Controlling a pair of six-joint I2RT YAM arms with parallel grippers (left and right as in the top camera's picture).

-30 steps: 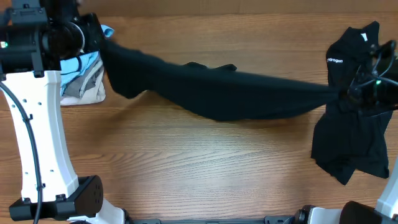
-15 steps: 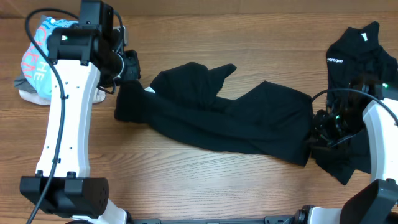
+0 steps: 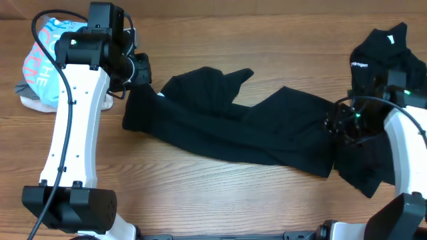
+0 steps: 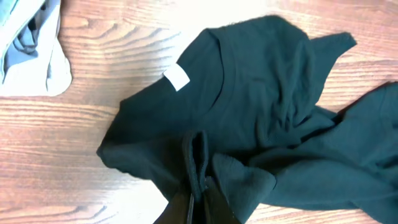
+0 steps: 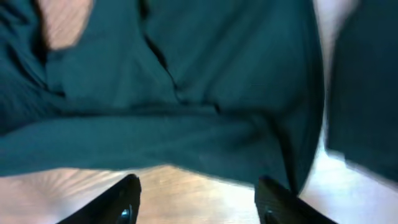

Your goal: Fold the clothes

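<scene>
Just ahead of right end effector (image 5: 198,183) lies black shirt (image 3: 233,130).

The black shirt (image 3: 233,130) is soft, matt cloth with a white neck tag (image 4: 177,78), and the counter (image 3: 200,200) is smooth, lightly sheened wood grain.

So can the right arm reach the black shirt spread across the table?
Probably yes. The right gripper hangs open right at the edge of the black shirt, with nothing lying between them.
</scene>
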